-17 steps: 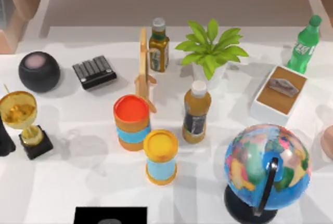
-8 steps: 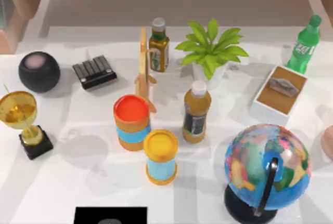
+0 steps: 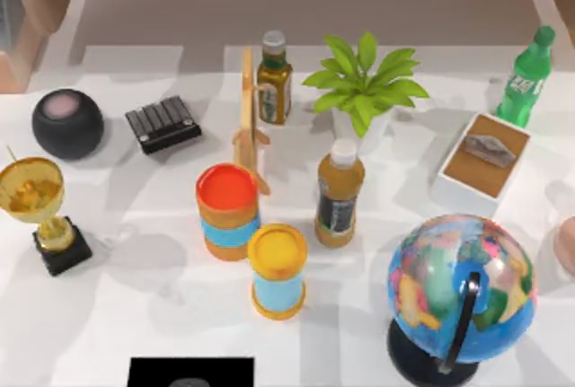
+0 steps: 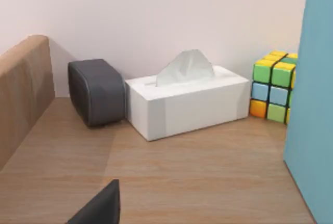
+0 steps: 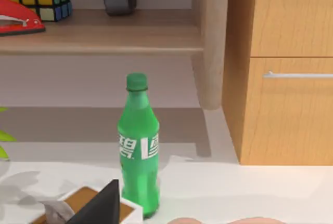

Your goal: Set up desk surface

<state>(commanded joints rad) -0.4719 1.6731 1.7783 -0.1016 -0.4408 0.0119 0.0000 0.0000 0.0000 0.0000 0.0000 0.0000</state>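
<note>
1. White, grey-mottled table spreads across the top view, crowded with a globe, trophy and bottles.
2. Which arm is nearer cannot be told.
3. Neither claw's grip state can be told.

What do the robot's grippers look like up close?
The left gripper appears in its wrist view as a plain dark grey, matte, sharp-cornered wedge; the right gripper looks identical in its own. No markings or cables visible.
</note>
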